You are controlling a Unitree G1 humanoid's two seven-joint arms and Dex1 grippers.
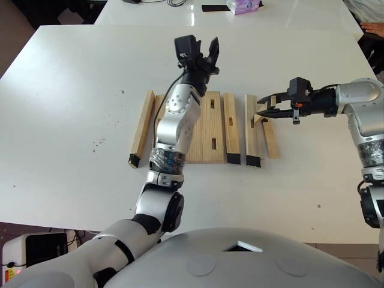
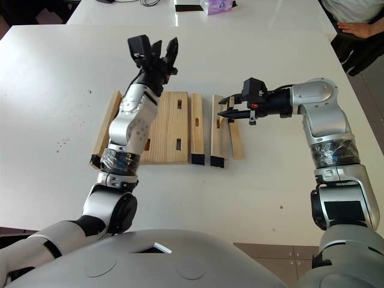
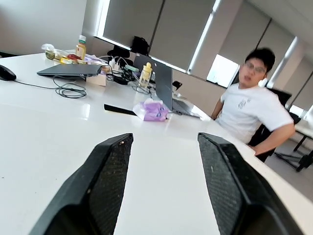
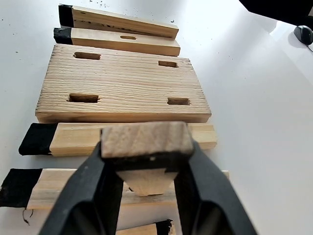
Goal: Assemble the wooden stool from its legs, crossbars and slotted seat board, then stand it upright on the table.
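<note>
The slotted seat board (image 1: 210, 129) lies flat at the table's middle, partly behind my raised left arm. Two legs (image 1: 143, 127) lie side by side to its left. To its right lie a leg (image 1: 231, 126), another leg (image 1: 251, 135) and a shorter crossbar (image 1: 271, 141). My left gripper (image 1: 201, 51) is held high above the board's far edge, open and empty. My right gripper (image 1: 264, 110) hovers over the right-hand legs, shut on a short crossbar (image 4: 146, 139) that it holds off the table. The right wrist view looks past this crossbar to the board (image 4: 122, 88).
A purple tissue pack (image 3: 154, 110) and a dark flat object (image 1: 215, 8) lie on the adjoining far table, with a laptop and cables behind. White tabletop (image 1: 72, 108) spreads to the left and in front of the parts.
</note>
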